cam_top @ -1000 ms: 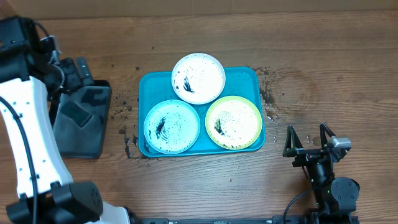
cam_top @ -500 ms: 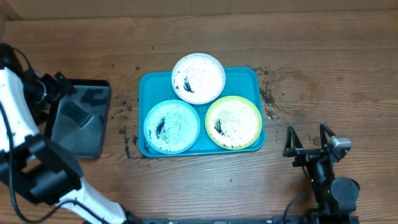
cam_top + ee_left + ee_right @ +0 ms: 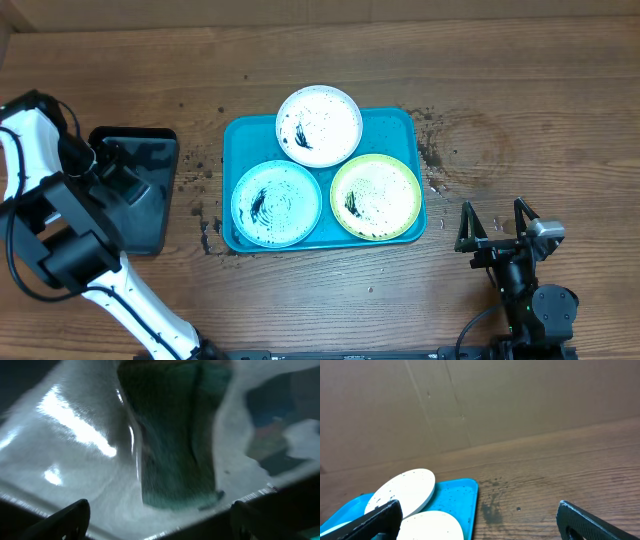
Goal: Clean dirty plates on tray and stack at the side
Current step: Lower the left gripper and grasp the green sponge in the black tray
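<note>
L gripper (image 3: 159, 516) wide open above greenish block (image 3: 175, 440), holds 0; R gripper (image 3: 479, 516) wide open, empty.

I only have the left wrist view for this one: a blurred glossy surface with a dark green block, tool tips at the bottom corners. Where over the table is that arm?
Observer: The left tool is over the black tray, which sits left of the teal tray.
Operator: Where are the plates?
Observer: The white plate, blue plate and yellow-green plate all lie on the teal tray, speckled dark. The white one overhangs its far rim.
Operator: And the other arm?
Observer: The right tool is open at the front right, apart from the teal tray.
</note>
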{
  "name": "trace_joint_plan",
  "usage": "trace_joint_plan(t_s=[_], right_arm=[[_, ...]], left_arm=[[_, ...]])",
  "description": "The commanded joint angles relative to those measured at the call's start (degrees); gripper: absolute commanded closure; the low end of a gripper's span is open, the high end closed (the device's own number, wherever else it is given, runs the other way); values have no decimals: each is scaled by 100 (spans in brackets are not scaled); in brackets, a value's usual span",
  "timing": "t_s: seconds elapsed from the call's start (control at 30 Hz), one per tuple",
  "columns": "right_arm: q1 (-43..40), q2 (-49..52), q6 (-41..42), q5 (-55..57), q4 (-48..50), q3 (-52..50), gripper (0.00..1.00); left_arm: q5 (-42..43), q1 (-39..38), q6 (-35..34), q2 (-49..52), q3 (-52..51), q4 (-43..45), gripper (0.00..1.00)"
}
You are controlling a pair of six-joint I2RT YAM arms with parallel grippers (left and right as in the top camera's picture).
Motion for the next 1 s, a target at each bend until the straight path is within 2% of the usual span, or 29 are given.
trace_joint_plan(t_s=[0.0,0.33,0.47,0.5,0.57,0.63,0.67,0.7,0.77,0.8,0.97], right_arm=[[37,-42,-20,57,31,-61,0],[37,-42,-20,57,31,-61,0],[37,-42,-20,57,31,-61,0],[37,-42,-20,57,31,-61,0],[37,-42,-20,57,31,-61,0],[37,-42,-20,57,31,-61,0],[37,-42,-20,57,28,-61,0],[37,-42,-20,57,31,-61,0],[37,-42,-20,57,31,-61,0],[37,-42,-20,57,31,-61,0],[37,-42,-20,57,28,-61,0]], left_arm=[[-107,-103,-92,328,101,-59,11],[-109,-188,-90,638,63,173,11],[-111,-188,-57,640,63,236,30],[-111,-188,-24,640,63,262,39],[-109,-190,-26,640,63,273,49],[-109,-190,-26,640,63,278,62],[-109,-190,-26,640,63,278,72],[-109,-190,-26,640,63,278,76],[-109,-190,-26,640,63,275,91],[-109,-188,-24,640,63,275,96],[-111,-188,-24,640,63,358,96]])
